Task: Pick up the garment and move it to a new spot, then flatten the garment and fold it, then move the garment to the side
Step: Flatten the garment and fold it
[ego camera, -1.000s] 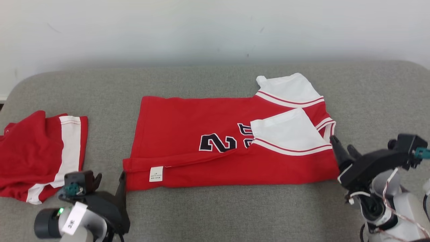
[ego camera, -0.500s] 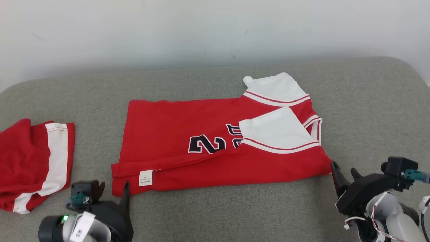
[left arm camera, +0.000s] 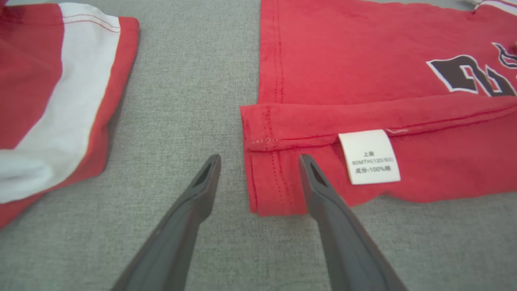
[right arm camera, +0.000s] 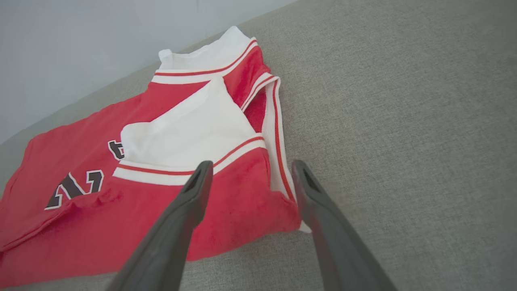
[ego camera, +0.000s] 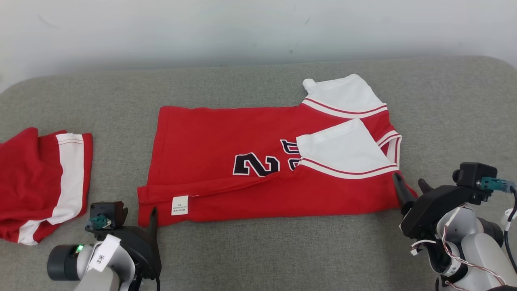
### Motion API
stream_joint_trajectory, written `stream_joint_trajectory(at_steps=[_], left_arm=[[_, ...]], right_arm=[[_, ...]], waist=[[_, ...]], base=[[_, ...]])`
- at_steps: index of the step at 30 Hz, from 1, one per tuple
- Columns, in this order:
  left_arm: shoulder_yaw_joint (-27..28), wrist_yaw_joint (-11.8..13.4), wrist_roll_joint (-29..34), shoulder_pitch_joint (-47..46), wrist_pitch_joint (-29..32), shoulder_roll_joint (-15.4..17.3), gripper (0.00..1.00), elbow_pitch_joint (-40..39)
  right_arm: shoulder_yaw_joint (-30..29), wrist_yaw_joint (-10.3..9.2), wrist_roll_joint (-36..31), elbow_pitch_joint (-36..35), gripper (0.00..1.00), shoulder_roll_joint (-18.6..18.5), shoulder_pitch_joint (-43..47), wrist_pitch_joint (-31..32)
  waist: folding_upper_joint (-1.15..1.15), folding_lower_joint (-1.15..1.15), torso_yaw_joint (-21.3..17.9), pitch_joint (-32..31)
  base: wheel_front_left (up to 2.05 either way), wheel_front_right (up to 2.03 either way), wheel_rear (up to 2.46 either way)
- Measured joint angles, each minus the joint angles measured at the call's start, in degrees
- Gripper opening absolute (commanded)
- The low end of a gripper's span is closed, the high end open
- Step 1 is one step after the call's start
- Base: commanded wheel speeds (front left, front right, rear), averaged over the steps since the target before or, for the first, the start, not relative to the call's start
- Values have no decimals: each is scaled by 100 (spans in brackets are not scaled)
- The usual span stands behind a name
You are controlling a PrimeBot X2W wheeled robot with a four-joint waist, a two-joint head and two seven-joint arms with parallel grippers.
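Grey cushion (ego camera: 258, 242) fills my frame. Shirt (ego camera: 226, 137) lies flat at centre, only near long side folded in. I judge move, flatten and first fold done; other folds and shift aside left. Second garment (ego camera: 40, 178) heaped at 9 o'clock. My left gripper (left arm camera: 259, 157) spread, either side of hem corner at 7 o'clock. Right gripper (right arm camera: 251, 162) spread at shoulder-end corner, 4 o'clock. Nothing pinched.

1. Bright, even, diffuse light throughout; colours are well exposed.
2. Soft, faint shadows edge the garment (ego camera: 226, 137) and darken the foot of the wall (ego camera: 242, 28).
3. The head view is sharp; the wrist views are wide-angle, their fingers (left arm camera: 337, 226) slightly soft near the bottom edge.
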Motion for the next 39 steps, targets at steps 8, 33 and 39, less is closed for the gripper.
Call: stream_joint_trajectory(at_steps=[8, 33, 39], left_arm=[[-27, -77, -31, 4, 271, 21, 100, 156], [-87, -163, -85, -142, 466, -64, 0, 200], [-88, -202, -178, -153, 466, -68, 0, 221]], right_arm=[[41, 0, -5, 14, 100, -8, -30, 138], [170, -7, -131, 257, 87, -203, -328, 845], [171, -9, -132, 300, 60, -225, -329, 1004]], waist=[[0, 0, 47, 25], [0, 0, 83, 198], [0, 0, 96, 198]], base=[[0, 0, 0], [0, 0, 0], [0, 0, 0]])
